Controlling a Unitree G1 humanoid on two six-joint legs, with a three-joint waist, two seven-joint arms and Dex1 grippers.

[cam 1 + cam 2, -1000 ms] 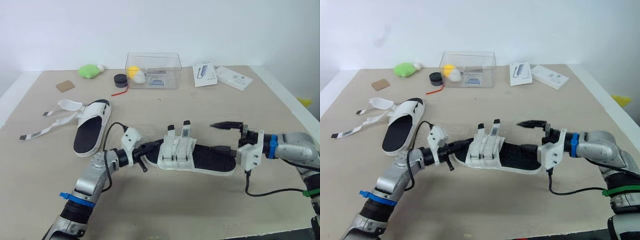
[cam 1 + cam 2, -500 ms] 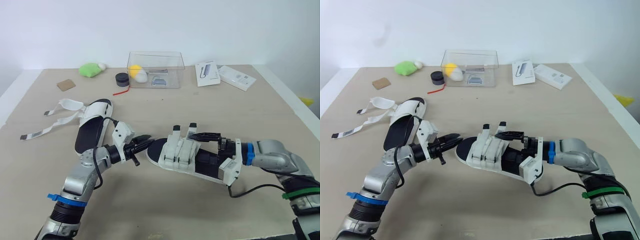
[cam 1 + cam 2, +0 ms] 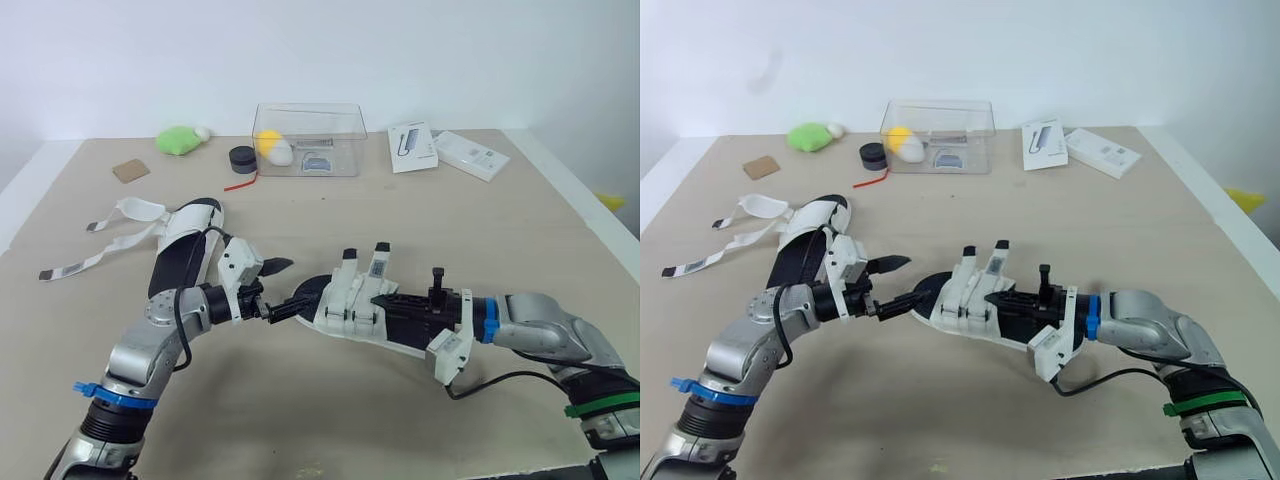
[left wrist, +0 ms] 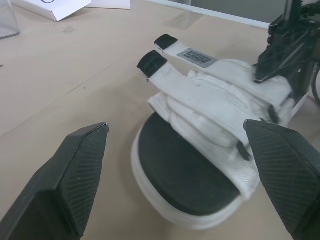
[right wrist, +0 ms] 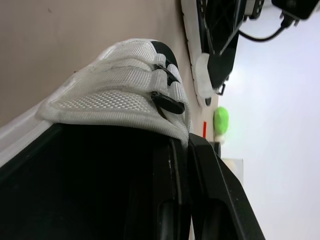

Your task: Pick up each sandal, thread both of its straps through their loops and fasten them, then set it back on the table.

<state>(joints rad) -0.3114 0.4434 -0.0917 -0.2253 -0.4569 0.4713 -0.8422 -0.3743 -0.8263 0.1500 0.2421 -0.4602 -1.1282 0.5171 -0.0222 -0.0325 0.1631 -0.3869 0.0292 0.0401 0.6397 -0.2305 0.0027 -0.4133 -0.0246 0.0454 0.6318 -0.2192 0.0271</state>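
Spreading wide since a second ago, the left gripper [image 3: 292, 283] now stands just off the toe of the near sandal [image 3: 340, 312], gripping nothing. The right gripper [image 3: 382, 298] has come in from beyond that sandal's heel and lies on its footbed, fingers pressed together, tips at the straps [image 3: 358, 285]. The near sandal sits flat on the bench [image 3: 450, 210]. This looks like a regrip. The second sandal [image 3: 183, 258], beyond the near sandal's toe, remains unfastened.

- The left pincer [image 4: 175, 129] is spread wide, its black fingers [image 4: 75, 170] either side of the sandal [image 4: 200, 165].
- The sandal's black insole faces up on the tan surface [image 4: 60, 75].
- Two black-tipped white straps [image 4: 152, 61] jut outward.
- The right pincer [image 4: 285, 45] touches the sandal's far side.
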